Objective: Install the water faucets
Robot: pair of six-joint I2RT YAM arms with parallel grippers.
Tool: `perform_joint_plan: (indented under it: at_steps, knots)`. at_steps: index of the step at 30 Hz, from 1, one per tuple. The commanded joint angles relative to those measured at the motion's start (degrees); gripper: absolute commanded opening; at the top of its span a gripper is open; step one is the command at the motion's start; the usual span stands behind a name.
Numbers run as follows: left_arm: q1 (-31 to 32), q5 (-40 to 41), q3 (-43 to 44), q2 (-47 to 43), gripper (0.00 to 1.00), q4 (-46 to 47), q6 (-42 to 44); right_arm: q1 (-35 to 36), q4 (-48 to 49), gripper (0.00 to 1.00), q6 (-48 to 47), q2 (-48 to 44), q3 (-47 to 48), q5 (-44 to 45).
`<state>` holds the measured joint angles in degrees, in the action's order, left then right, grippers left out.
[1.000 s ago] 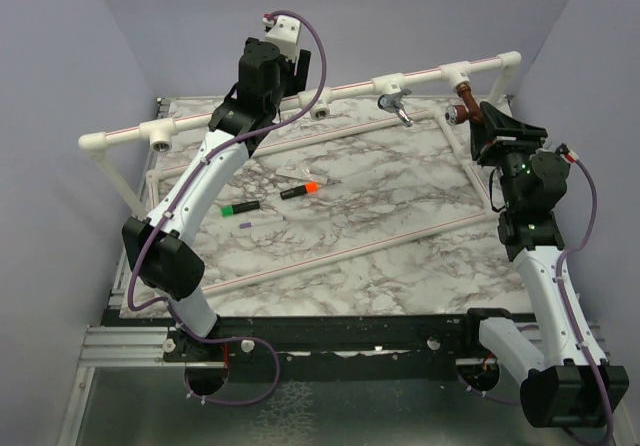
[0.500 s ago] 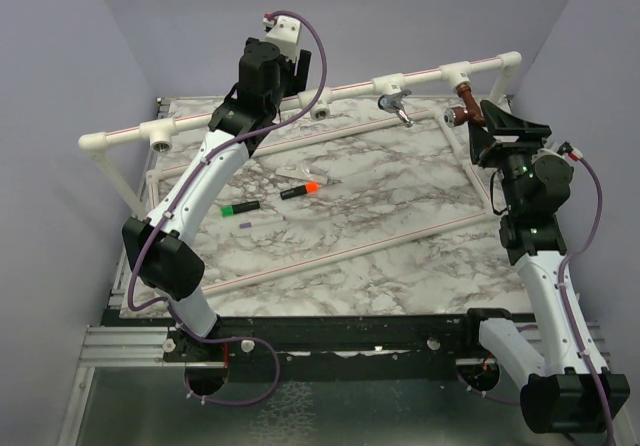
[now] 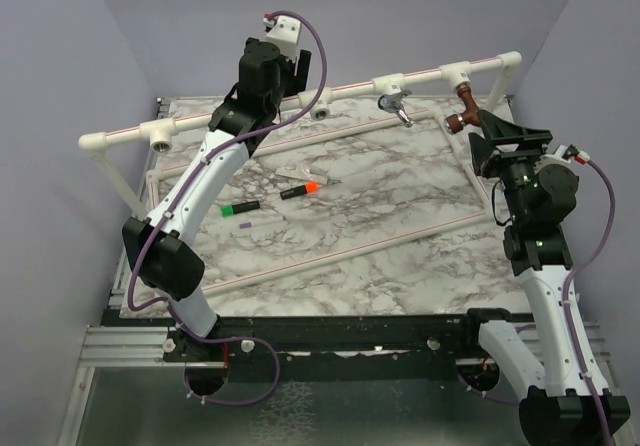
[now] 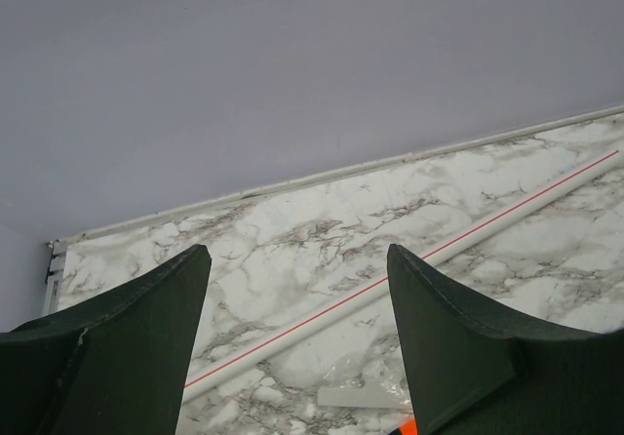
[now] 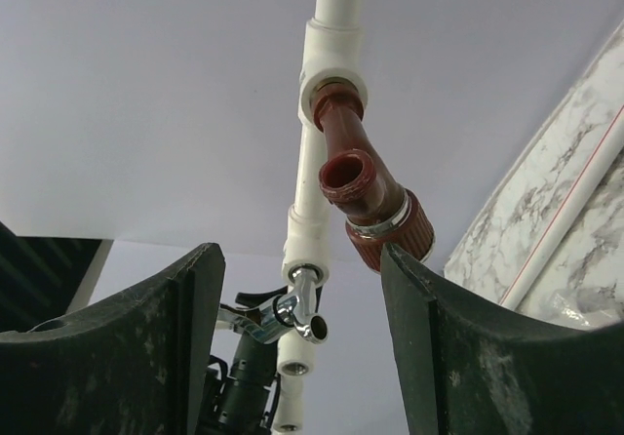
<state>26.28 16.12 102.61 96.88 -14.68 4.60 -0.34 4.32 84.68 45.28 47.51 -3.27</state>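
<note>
Top cam first. Both water faucets sit on the white pipe rail point(image 3: 345, 88) that runs across the back of the marble table point(image 3: 400, 216). The chrome faucet point(image 3: 397, 106) hangs from a tee at about 12 o'clock. The copper faucet point(image 3: 462, 104) is in the next tee along, around 1 o'clock. My right gripper point(image 3: 510, 126) is just beside the copper one, on its 4 o'clock side, with the fingers spread wide. The left arm is up high over the rail at about 11 o'clock, but I can't make out its fingers from here. Two marker pens lie mid-table, an orange-capped one point(image 3: 300, 189) and a green-capped one point(image 3: 240, 208).

Left wrist cam: the left gripper point(image 4: 295, 259) is spread apart with nothing in it. Through the gap I see marble, a thin red-striped pipe point(image 4: 409, 269), the wall and, low down, a flat grey-white piece and part of the orange-capped marker.

Right wrist cam: fingers are apart and nothing is pinched. The copper faucet shows in the gap toward 1 o'clock, screwed into its tee. Its ribbed knob is right by my right finger point(image 5: 458, 357), and I can't tell if they touch. The chrome one is further off, low in the gap at about 6 o'clock.
</note>
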Motion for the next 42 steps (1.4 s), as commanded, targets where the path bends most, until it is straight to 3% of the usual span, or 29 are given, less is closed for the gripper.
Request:
perform_joint_plan:
  at_steps: [1,10,16,27,37,42]
  knots:
    - [1.6,-0.6,-1.3,2.1,0.75,-4.3,-0.2,0.3,-2.2,0.70,-3.5,-1.5,-0.4,-0.6]
    - [1.6,-0.7,-1.3,1.6,0.75,-4.3,-0.2,0.3,-4.2,0.70,-22.3,-1.9,3.3,-2.0]
    - [1.6,-0.6,-1.4,1.5,0.75,-4.3,-0.1,0.3,-4.2,0.68,-45.4,-1.5,6.7,-6.9]
    - [1.6,-0.2,-1.4,1.4,0.75,-4.2,0.2,0.3,-15.9,0.69,-98.3,-0.5,15.4,-13.8]
    - [1.6,-0.9,-1.1,2.9,0.75,-3.9,0.2,5.9,-23.2,0.69,-130.4,1.2,17.2,-18.0]
    - [1.6,-1.5,-1.3,3.2,0.75,-3.8,-0.4,6.0,-21.6,0.70,-145.6,-1.2,13.9,-13.5]
